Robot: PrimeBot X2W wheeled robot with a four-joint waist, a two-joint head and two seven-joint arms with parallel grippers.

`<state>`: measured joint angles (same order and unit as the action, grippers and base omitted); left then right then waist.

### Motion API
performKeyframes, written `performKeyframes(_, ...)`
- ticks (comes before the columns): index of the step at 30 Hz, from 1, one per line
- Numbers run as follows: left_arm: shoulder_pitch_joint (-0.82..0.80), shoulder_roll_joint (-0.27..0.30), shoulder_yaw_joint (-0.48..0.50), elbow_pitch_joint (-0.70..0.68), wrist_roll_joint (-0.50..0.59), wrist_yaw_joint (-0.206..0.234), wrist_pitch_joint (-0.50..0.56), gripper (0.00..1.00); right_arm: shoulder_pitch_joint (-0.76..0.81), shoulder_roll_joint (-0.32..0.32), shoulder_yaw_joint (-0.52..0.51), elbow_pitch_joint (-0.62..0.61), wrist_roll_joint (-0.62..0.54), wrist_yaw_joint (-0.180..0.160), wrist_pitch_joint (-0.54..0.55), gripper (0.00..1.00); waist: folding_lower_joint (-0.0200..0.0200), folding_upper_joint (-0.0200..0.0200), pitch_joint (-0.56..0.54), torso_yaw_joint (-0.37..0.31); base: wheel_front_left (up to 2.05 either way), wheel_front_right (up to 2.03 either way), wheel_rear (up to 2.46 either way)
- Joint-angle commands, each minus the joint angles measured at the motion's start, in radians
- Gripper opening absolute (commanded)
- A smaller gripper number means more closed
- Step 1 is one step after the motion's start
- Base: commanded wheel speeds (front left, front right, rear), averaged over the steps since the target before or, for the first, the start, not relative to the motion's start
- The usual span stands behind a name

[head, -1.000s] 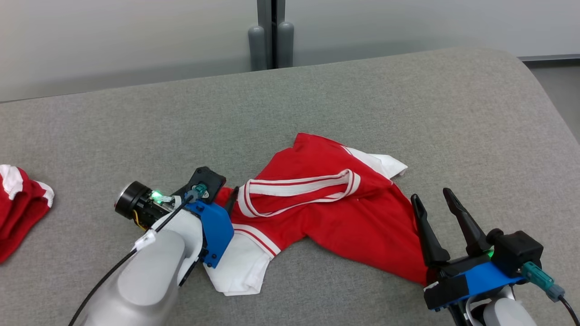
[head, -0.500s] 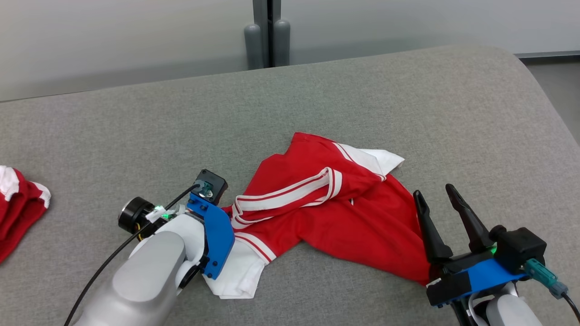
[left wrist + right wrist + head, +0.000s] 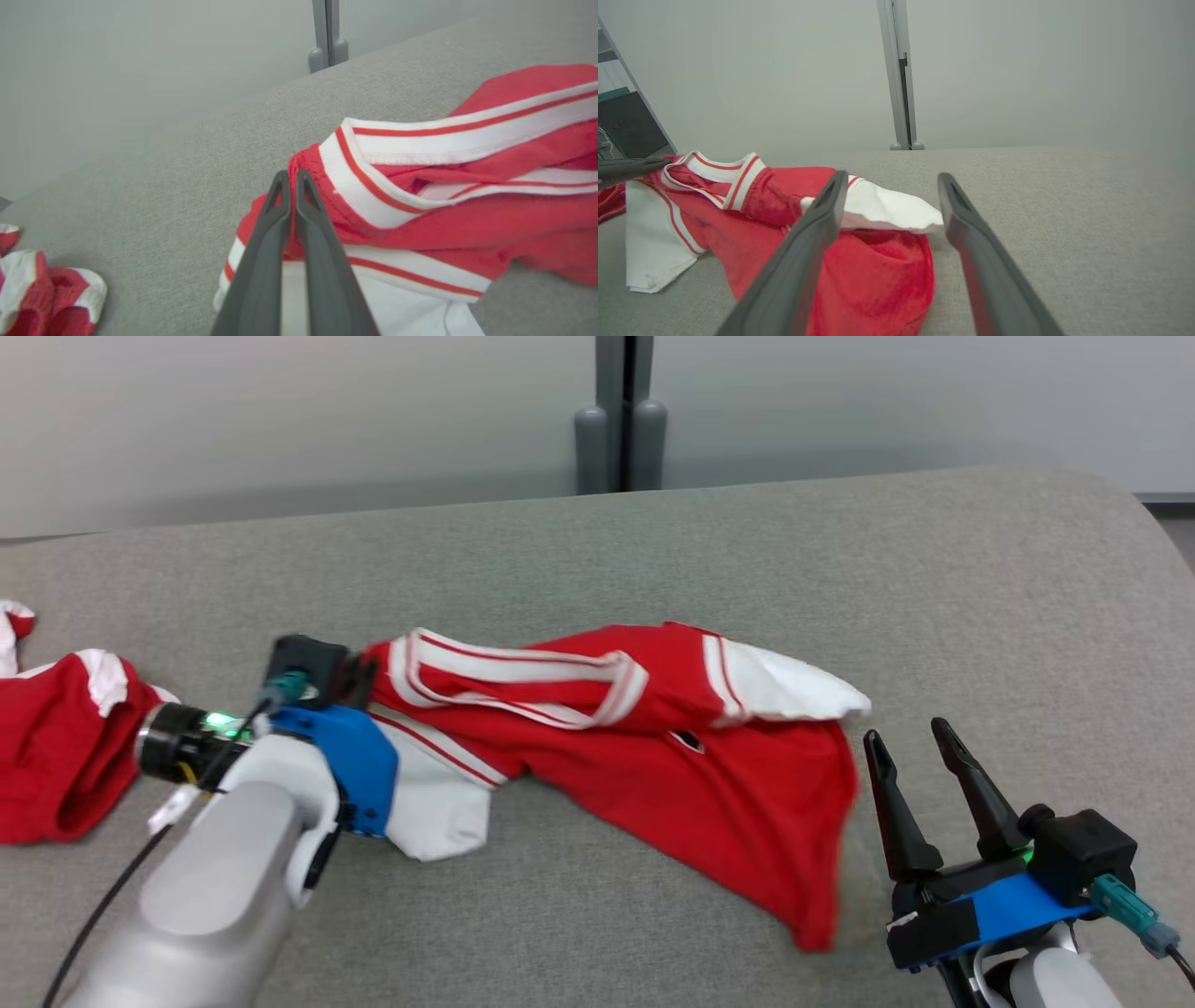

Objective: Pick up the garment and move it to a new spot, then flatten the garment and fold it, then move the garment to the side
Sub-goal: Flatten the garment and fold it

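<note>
Fingers [image 3: 273,224] of the left gripper [image 3: 290,179] are pinched together on the red edge of the garment [image 3: 653,756], which lies across the middle of the head view. The right gripper [image 3: 904,732], lower right, is spread wide and holds nothing. A small dark mark [image 3: 689,741] on the red cloth is too small to read. The grey woven surface [image 3: 840,569] meets a pale wall [image 3: 280,411] and a grey post [image 3: 621,420] at the top. Another red-and-white cloth [image 3: 56,775] lies at far left.

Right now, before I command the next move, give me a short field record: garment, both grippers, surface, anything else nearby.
garment: red jersey with white striped trim, crumpled, lying across the surface
left gripper: shut on the jersey's red edge beside the striped collar
right gripper: open, beside the jersey's right hem, holding nothing
surface: grey fabric-covered surface
other: second red-and-white garment, bunched at far left
</note>
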<state>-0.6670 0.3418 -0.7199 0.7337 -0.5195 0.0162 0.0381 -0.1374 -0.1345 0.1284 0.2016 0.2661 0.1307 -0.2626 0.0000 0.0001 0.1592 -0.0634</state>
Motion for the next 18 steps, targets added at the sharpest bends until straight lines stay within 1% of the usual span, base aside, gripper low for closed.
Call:
performKeyframes(1,0.0,0.01,0.017,0.001,-0.006,0.017,-0.02,0.0,0.01,-0.003,-0.001,-0.006,-0.004,0.0,-0.003,1.0,0.0,-0.0001,0.001,0.008,0.0,0.0,0.0)
performKeyframes(5,0.045,0.046,0.067,0.014,-0.036,0.069,-0.07,0.0,0.009,0.004,0.001,-0.004,-0.012,0.0,-0.003,1.0,0.0,-0.0001,-0.004,0.027,0.0,0.0,0.0)
performKeyframes(8,0.085,0.067,0.097,0.02,-0.065,0.081,-0.089,0.0,0.006,0.006,0.003,-0.001,-0.014,0.0,-0.003,1.0,0.0,-0.0001,-0.006,0.034,0.0,0.0,0.0)
performKeyframes(10,0.112,0.068,0.11,0.012,-0.081,0.087,-0.107,0.0,0.006,0.008,0.003,0.001,-0.015,0.0,-0.003,1.0,0.0,-0.0001,-0.006,0.038,0.0,0.0,0.0)
performKeyframes(11,0.121,0.066,0.117,0.006,-0.088,0.093,-0.123,0.07,0.007,0.009,0.003,0.002,-0.015,0.0,-0.003,1.0,0.0,-0.0001,-0.006,0.04,0.0,0.0,0.0)
performKeyframes(12,0.13,0.062,0.119,-0.002,-0.09,0.097,-0.14,0.9,0.008,0.009,0.004,0.004,-0.015,0.0,-0.003,1.0,0.0,-0.0001,-0.006,0.041,0.0,0.0,0.0)
performKeyframes(13,0.141,0.057,0.12,-0.009,-0.093,0.1,-0.156,1.0,0.009,0.01,0.005,0.005,-0.013,0.0,-0.003,1.0,0.0,-0.0001,-0.007,0.042,0.0,0.0,0.0)
performKeyframes(18,0.183,0.041,0.153,-0.05,-0.104,0.123,-0.262,1.0,0.015,0.014,0.009,0.013,-0.009,0.0,-0.003,1.0,0.0,-0.0001,-0.019,0.042,0.0,0.0,0.0)
